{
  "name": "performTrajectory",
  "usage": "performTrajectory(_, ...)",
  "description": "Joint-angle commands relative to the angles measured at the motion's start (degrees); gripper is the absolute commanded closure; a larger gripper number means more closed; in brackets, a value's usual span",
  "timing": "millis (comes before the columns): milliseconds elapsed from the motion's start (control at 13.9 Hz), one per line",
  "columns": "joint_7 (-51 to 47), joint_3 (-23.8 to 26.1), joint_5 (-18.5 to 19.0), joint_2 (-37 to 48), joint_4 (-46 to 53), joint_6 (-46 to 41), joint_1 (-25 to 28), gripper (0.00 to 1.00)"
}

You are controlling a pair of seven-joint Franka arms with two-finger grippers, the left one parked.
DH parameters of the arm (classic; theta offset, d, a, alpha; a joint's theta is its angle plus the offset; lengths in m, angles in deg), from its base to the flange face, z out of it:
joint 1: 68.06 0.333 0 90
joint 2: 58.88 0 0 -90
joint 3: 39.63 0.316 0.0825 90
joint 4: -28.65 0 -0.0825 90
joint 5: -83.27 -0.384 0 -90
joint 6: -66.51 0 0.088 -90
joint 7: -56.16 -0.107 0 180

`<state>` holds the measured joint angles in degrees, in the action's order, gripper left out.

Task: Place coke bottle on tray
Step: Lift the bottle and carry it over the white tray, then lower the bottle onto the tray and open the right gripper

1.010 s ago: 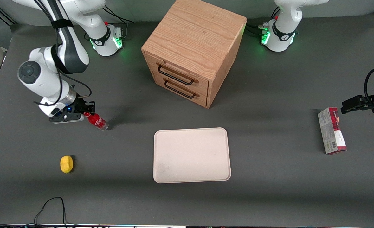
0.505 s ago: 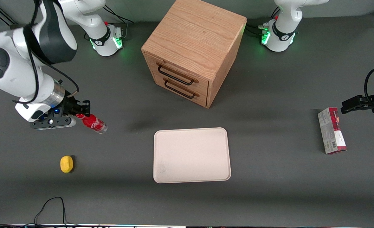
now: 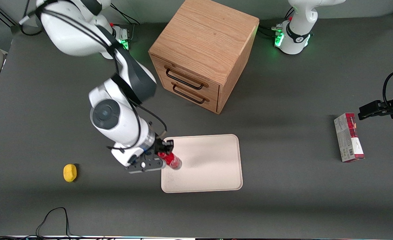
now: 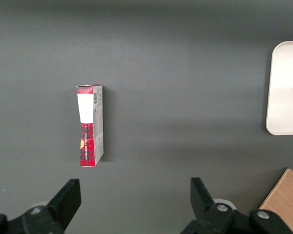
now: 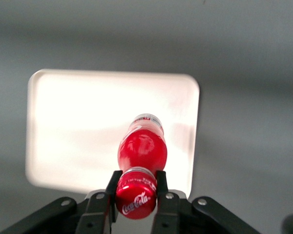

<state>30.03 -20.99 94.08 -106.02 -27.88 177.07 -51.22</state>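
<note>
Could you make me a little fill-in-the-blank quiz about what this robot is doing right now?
1. The claw grips the coke bottle by its red ____.
2. The bottle hangs over the edge of the cream-white ____.
3. The wooden drawer cabinet has ____ black handles.
4. The yellow lemon lies on the grey ____.

Missing words: cap; tray; two; table

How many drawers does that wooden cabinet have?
2, stacked on the cabinet front: upper drawer, lower drawer. The gripper holds the coke bottle over the tray.
</note>
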Motion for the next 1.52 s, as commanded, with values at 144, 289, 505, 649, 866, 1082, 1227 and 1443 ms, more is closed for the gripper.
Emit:
performTrajectory(144, 5.0, 1.8, 5.6, -6.8, 4.5, 4.3, 0.5, 1.00)
performTrajectory(289, 5.0, 1.7, 5.4, -6.9, 4.1, 3.9, 0.3, 1.00)
performTrajectory(505, 4.9, 1.6, 5.1, -6.7, 2.7, 3.6, -0.2, 1.00)
performTrajectory(649, 4.9, 1.5, 5.0, -6.7, 2.7, 3.6, -0.6, 0.93)
performTrajectory(866, 4.2, 1.3, 5.1, -6.5, 2.0, 3.6, -0.6, 0.00)
performTrajectory(1082, 4.1, 1.3, 5.1, -5.8, 0.8, 3.6, -0.7, 0.00)
performTrajectory(1227, 4.2, 1.3, 5.1, -4.1, 0.7, 3.5, -0.7, 0.00)
performTrajectory(1443, 4.0, 1.1, 4.3, 2.4, -1.4, -2.6, -1.5, 0.00)
